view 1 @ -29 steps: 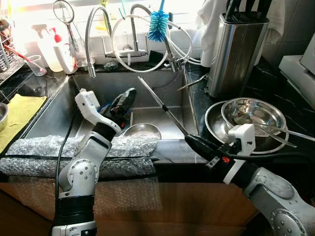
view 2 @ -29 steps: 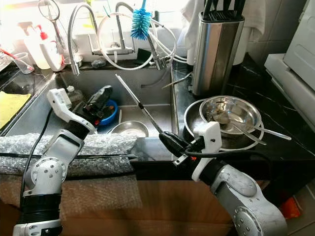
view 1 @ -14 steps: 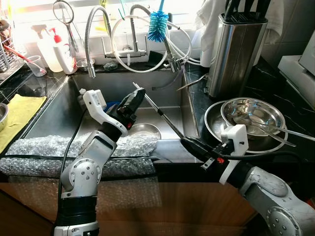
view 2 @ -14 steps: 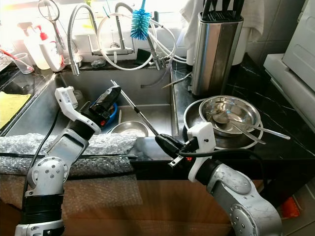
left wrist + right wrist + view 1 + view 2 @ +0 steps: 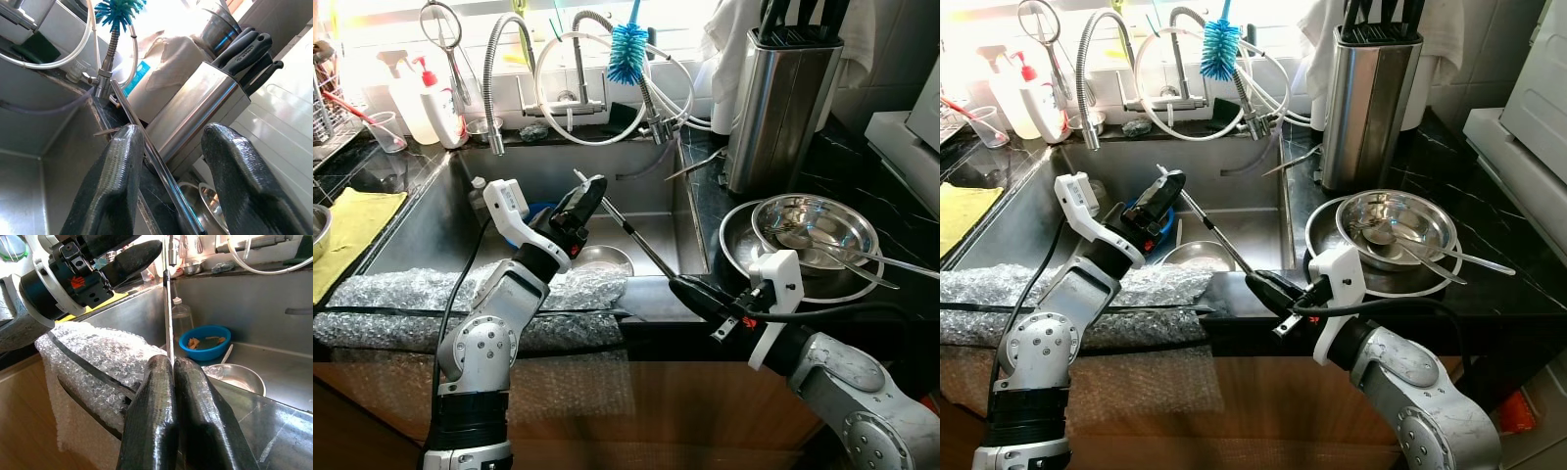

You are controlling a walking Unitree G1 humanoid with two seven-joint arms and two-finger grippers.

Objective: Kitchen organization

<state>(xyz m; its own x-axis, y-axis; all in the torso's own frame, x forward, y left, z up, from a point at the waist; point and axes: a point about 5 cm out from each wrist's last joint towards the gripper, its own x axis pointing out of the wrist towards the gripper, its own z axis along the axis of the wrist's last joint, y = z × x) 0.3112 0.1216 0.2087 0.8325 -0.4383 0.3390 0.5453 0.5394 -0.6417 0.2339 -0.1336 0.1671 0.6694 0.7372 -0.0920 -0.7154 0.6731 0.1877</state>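
Note:
A long thin metal rod (image 5: 631, 227) slants over the sink from the front rim up toward the back left. My right gripper (image 5: 683, 289) is shut on its near end at the sink's front edge; in the right wrist view the rod (image 5: 167, 308) rises from between the closed fingers (image 5: 172, 361). My left gripper (image 5: 592, 186) hovers over the sink at the rod's far end. It is open, with the rod (image 5: 122, 105) passing between the two fingers (image 5: 171, 134), close to one finger.
A steel bowl (image 5: 597, 259) and a blue bowl (image 5: 208, 340) sit in the sink. Stacked steel bowls with spoons (image 5: 813, 230) and a knife block (image 5: 783, 98) stand on the right counter. Bubble wrap (image 5: 391, 294) covers the front edge. Faucet hoses and a blue brush (image 5: 628, 49) hang behind.
My left gripper moved slightly right to the rod's far end. The right gripper drew slightly left with the rod.

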